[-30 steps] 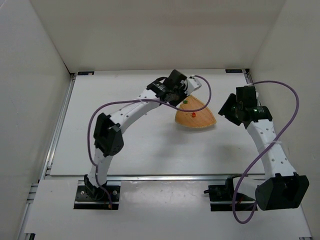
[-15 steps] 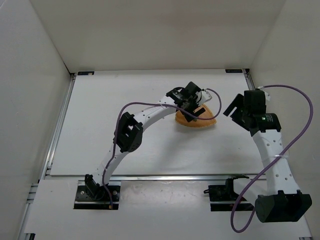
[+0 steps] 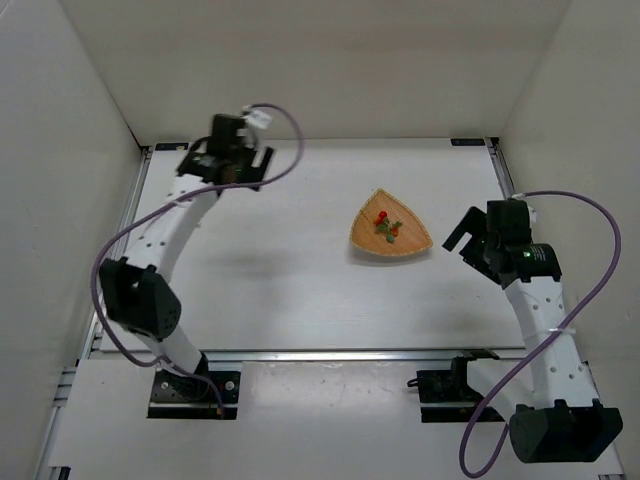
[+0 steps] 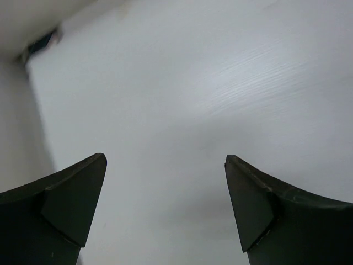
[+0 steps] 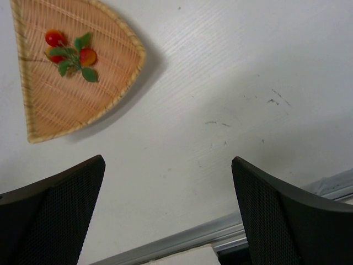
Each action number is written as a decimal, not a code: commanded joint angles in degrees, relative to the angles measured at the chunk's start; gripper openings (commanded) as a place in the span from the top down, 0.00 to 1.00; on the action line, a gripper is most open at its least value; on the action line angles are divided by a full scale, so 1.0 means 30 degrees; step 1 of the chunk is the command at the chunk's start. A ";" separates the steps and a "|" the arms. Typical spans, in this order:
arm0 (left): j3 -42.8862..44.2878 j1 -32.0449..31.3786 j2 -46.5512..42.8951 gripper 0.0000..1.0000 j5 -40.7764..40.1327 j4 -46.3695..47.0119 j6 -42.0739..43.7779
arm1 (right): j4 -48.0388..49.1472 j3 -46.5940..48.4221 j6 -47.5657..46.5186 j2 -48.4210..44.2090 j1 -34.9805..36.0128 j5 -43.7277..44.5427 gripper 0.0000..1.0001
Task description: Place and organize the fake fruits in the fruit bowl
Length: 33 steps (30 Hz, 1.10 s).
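The fruit bowl [image 3: 391, 238], a tan woven rounded-triangle dish, lies right of the table's middle. The fake fruits [image 3: 385, 225], small red berries with green leaves, rest inside it and show clearly in the right wrist view too [image 5: 69, 52], on the bowl's [image 5: 60, 102] striped floor. My left gripper [image 3: 222, 168] hovers far off at the back left corner, open with only bare table between its fingers [image 4: 165, 157]. My right gripper [image 3: 462, 238] stands just right of the bowl, open and holding nothing [image 5: 168, 160].
White walls close in the table on the left, back and right. Aluminium rails run along the left side [image 3: 120, 250] and the right side [image 5: 220, 232]. A dark corner bracket [image 4: 41, 43] sits at the back left.
My left arm has pulled away from the bowl to the back left corner, its jaws now open. The fruits lie uncovered in the bowl. My right gripper has opened wider.
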 commanded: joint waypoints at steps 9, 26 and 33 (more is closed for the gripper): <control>-1.3671 1.2231 -1.0671 0.00 0.1183 -0.1043 -0.0169 | 0.0097 -0.1166 0.0081 -0.0683 -0.0099 -0.1440 0.00; -1.9333 1.3642 -1.5981 0.00 0.1185 -0.0252 -0.0462 | 0.1093 -0.0929 0.0255 0.0899 -0.0275 -0.3198 0.00; -2.0359 1.3642 -1.5805 0.00 0.0982 0.0332 -0.0462 | 0.1269 -0.2074 0.0255 -0.0154 -0.0275 -0.2817 0.00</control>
